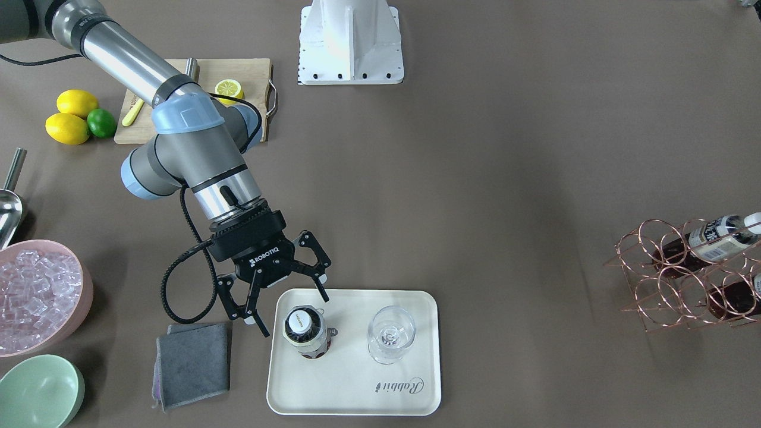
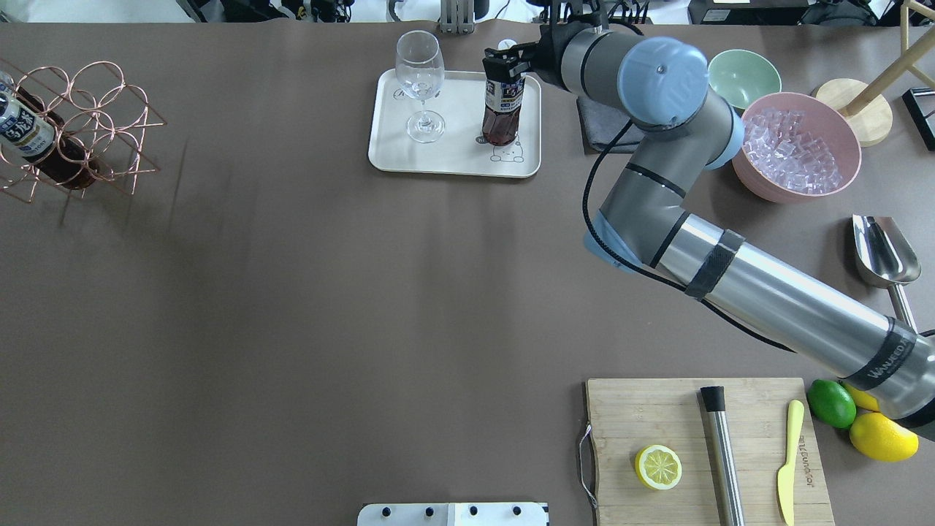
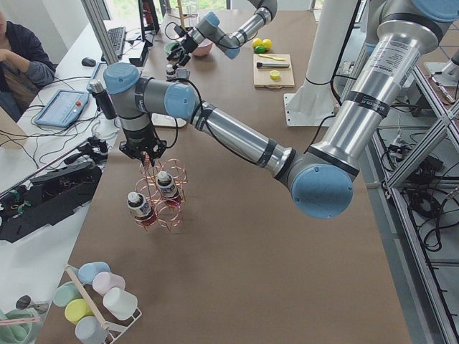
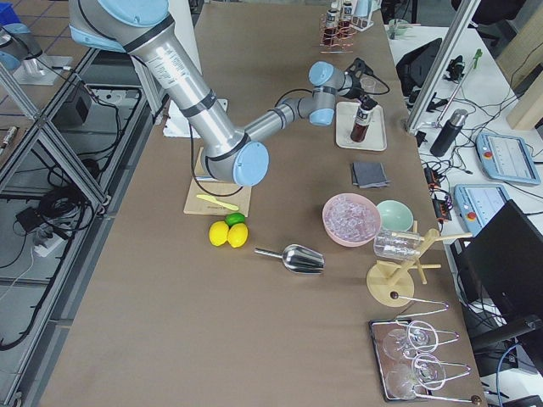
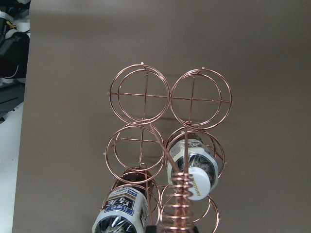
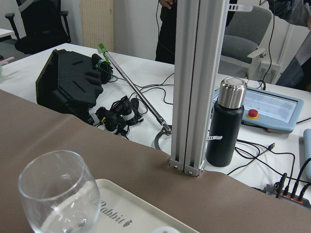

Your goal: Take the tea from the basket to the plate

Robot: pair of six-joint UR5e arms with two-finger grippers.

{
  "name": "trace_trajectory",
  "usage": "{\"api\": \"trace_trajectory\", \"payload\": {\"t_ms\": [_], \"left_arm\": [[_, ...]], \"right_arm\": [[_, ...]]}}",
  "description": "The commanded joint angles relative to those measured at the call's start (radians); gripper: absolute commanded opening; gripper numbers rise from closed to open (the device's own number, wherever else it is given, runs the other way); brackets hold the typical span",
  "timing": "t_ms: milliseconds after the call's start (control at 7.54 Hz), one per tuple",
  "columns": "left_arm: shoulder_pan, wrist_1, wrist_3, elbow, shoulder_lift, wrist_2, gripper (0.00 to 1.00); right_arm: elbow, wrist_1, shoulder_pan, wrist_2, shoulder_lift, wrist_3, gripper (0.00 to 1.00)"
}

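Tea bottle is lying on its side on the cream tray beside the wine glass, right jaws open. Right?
Not quite. The tea bottle stands upright on the cream tray, not on its side; the overhead exterior view shows it. The rest holds: it is beside the wine glass, and the right gripper has its jaws open.

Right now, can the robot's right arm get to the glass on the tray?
Probably yes. The right gripper is open by the top of the tea bottle, and the glass stands beside it on the same tray, nothing covering it. The arm should clear the bottle first.
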Motion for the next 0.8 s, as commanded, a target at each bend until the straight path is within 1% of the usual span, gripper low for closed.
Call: {"api": "trace_trajectory", "payload": {"t_ms": [0,133,265,398,531,663], "left_arm": [[-0.008,-0.094,0.002,0.087,0.006,0.001,0.0],[-0.014,-0.137,0.003,0.121,0.006,0.001,0.0],[-0.019,-0.164,0.028,0.156,0.007,0.001,0.0],[-0.019,-0.195,0.037,0.185,0.009,0.001,0.0],[-0.017,-0.212,0.036,0.194,0.009,0.002,0.0],[-0.017,-0.212,0.036,0.195,0.009,0.002,0.0]], "right_arm": [[0.443,-0.506,0.059,0.087,-0.109,0.014,1.0],[0.58,-0.662,0.059,0.09,-0.174,0.062,1.0],[0.623,-0.73,0.059,0.094,-0.231,0.118,1.0],[0.632,-0.796,0.056,0.095,-0.294,0.126,1.0],[0.658,-0.892,0.056,0.114,-0.35,0.112,1.0],[0.689,-0.981,0.063,0.157,-0.4,0.082,1.0]]}}
